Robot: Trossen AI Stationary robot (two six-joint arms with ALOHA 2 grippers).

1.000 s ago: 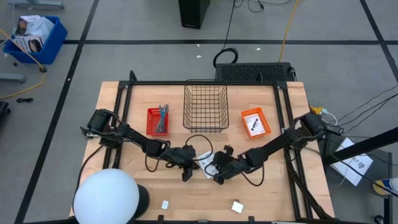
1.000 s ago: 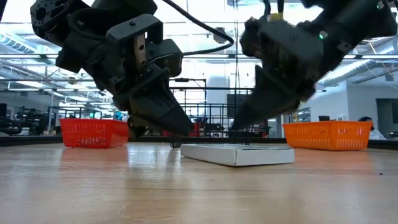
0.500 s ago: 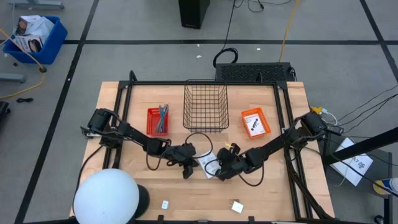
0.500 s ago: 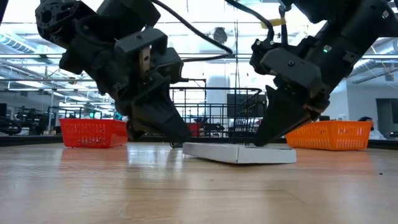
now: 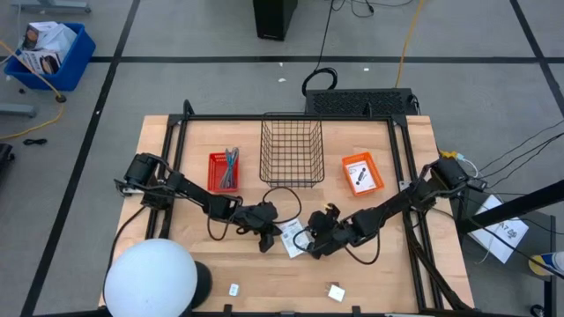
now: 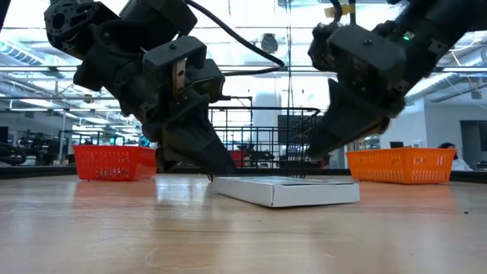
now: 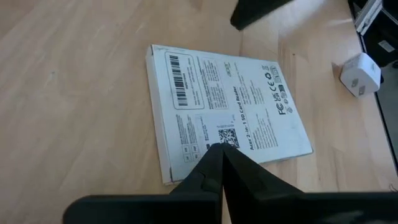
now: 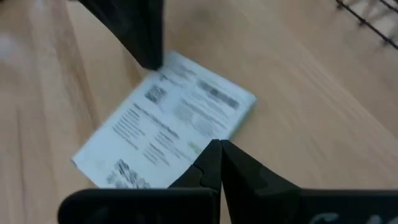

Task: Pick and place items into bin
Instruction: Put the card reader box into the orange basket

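A flat white card box with dark print [image 5: 291, 236] lies face up on the wooden table between my two grippers, also seen in the low view [image 6: 285, 189] and both wrist views [image 7: 230, 106] [image 8: 168, 130]. My left gripper [image 5: 275, 232] [image 6: 224, 169] [image 7: 217, 150] is shut at the box's left end. My right gripper [image 5: 309, 240] [image 6: 308, 156] [image 8: 217, 146] is shut over its right end. Two tiny white blocks [image 5: 233, 289] [image 5: 336, 292] rest on the table near the front edge. Slim grey pieces lie in the red bin [image 5: 223, 171]. My left gripper's shut fingertips [image 7: 214, 158] come down slanting from the table's left onto the box's printed top face near its left end [image 7: 186, 146]. The box lies flat on the table. My right gripper's shut fingertips stand over the box's right end [image 8: 233, 124]; whether they touch it, I cannot tell.
A black wire basket [image 5: 291, 151] stands at the table's far middle, with the red bin to its left and an orange bin [image 5: 362, 173] to its right. A white dome [image 5: 150, 277] sits at the near left corner. Black cables loop across the table near both grippers.
The right gripper came down onto the box's right end, then rose a little off it. The box slid and turned slightly, its left end shifting toward the left gripper. The left gripper stayed about where it was.
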